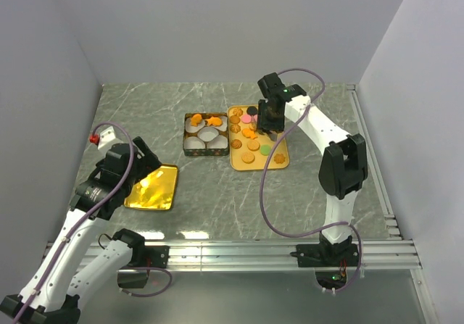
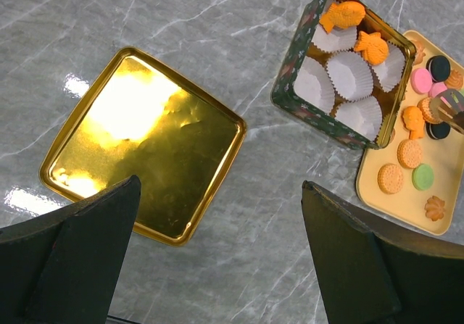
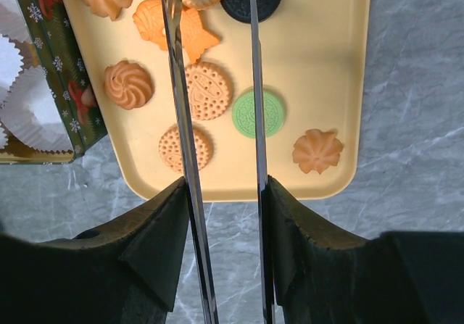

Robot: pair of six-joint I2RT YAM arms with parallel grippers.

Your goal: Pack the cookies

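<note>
Right gripper (image 1: 267,130) down over cookies (image 1: 253,145)

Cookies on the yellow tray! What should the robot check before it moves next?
1. Cookies waiting on the yellow tray, like the green cookie: ok.
2. Tin open, with empty white paper cups inside: ok.
3. Gold lid lying apart from the tin: ok.
4. Right jaws above the tray: ok.
5. Right jaws gripping a cookie: no, they are part open and empty.
6. Left jaws open and empty: ok.
</note>
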